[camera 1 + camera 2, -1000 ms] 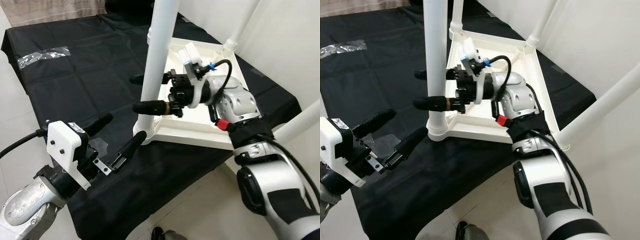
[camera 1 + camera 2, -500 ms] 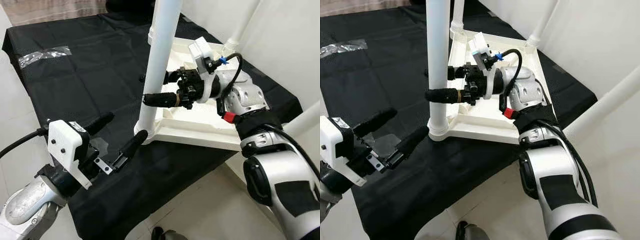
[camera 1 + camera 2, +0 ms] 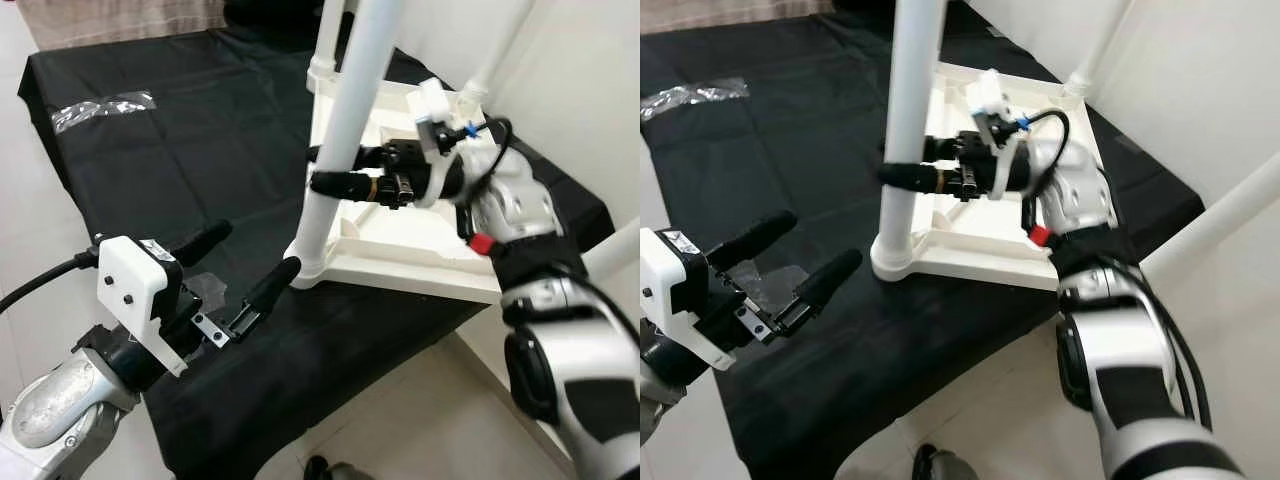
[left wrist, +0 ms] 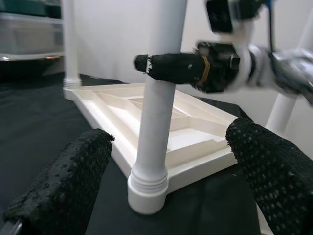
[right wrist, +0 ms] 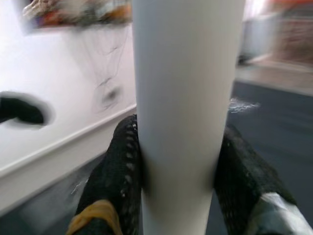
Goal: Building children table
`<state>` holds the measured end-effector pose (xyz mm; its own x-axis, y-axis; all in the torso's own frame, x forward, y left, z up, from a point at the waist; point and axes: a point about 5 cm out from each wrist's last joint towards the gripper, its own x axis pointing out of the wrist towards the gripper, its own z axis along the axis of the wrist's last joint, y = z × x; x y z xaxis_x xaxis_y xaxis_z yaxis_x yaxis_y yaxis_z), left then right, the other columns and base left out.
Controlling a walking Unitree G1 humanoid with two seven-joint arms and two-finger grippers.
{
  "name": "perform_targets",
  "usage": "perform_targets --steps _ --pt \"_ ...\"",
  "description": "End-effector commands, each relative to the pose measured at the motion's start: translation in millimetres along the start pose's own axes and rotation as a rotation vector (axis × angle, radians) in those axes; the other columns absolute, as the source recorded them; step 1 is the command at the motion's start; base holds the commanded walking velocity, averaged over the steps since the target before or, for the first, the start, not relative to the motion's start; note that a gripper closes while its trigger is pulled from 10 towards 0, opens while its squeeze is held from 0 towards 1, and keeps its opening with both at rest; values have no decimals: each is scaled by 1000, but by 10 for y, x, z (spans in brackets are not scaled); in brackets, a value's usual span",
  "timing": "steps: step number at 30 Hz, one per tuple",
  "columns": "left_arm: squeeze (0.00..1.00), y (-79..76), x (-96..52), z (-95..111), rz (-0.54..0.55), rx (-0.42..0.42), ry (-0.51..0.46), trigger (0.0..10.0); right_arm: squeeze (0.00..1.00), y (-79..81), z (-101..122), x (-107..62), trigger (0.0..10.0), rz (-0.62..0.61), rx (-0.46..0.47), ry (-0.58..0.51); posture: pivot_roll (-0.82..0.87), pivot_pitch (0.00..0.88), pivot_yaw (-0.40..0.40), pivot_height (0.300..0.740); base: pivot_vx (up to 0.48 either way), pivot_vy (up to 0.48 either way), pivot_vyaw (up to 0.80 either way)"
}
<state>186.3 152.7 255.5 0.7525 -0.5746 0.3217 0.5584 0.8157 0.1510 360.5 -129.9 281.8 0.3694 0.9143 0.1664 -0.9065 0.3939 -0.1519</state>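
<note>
Tabletop lies upside down on the black cloth while the right gripper clamps the near leg, apparently seating it in its corner socket; the left gripper waits open nearby, and next probably comes pressing the leg straight.

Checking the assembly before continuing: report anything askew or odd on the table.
The table leg held by the right gripper leans off vertical from its corner socket on the upturned white tabletop. The left gripper is open nearby.
</note>
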Motion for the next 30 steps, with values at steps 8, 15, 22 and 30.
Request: perform_targets --steps 8,15,22,30 --pt "0 68 -13 26 -16 24 9 10000 0 818 -946 383 0 -495 46 266 127 230 -136 740 0 0 0" --pt "0 84 -40 12 -8 13 12 10000 0 702 -617 569 10000 -427 -55 190 105 246 -125 740 0 0 0" --pt "0 116 -11 33 -15 14 5 10000 1000 668 -385 541 10000 -409 -6 77 95 265 -118 740 0 0 0" --pt "0 68 41 14 -22 20 5 10000 1000 285 44 250 10000 44 -76 24 106 264 -147 740 0 0 0"
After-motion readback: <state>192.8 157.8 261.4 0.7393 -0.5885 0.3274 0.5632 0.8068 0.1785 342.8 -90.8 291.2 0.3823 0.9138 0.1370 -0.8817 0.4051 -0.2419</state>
